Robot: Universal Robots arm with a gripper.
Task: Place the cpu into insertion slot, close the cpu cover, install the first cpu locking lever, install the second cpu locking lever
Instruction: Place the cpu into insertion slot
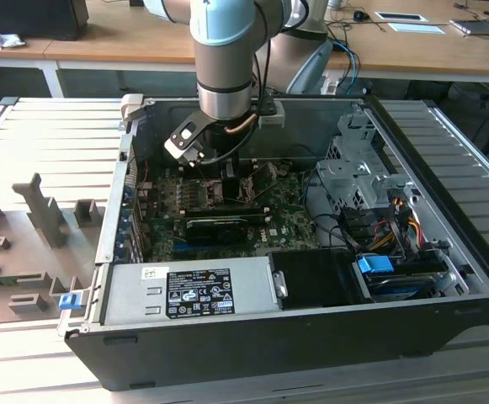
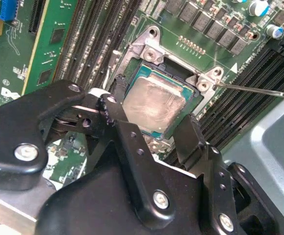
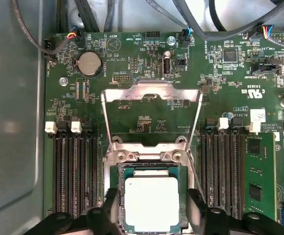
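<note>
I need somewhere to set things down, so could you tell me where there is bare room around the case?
Bare: the ribbed table on the exterior view's right of the case. Crowded: around the cpu, between the tool and memory slots.

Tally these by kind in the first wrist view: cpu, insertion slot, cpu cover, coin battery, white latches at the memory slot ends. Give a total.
cpu: 1
insertion slot: 1
cpu cover: 1
coin battery: 1
white latches: 4
Total: 8
</note>
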